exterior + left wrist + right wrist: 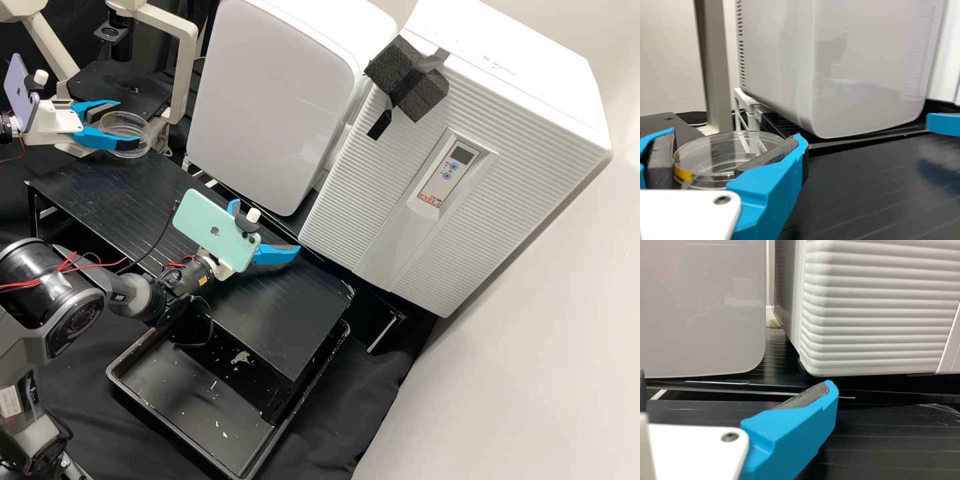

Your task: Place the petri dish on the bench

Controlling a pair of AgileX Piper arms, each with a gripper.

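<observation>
In the high view, my left gripper (pixel 128 123) is shut on the clear petri dish (pixel 124 122), over the far left end of the black bench platform (pixel 113 190). In the left wrist view, the round dish (pixel 715 156), with a yellow mark on its side, sits roughly level between the dark pads of my left gripper (pixel 735 142). Farther along the platform, my right gripper (pixel 265 227) stands open with nothing between its fingers, partly behind a green phone. In the right wrist view, my right gripper (pixel 737 382) has its fingers wide apart above the dark surface (pixel 875 445).
Behind the platform stand a glossy white box (pixel 267 100) and a ribbed white appliance (pixel 460 153). A microscope-like stand (pixel 181 67) rises close by the dish at the back left. A black tray (pixel 193 407) with pale scraps lies below the platform's front.
</observation>
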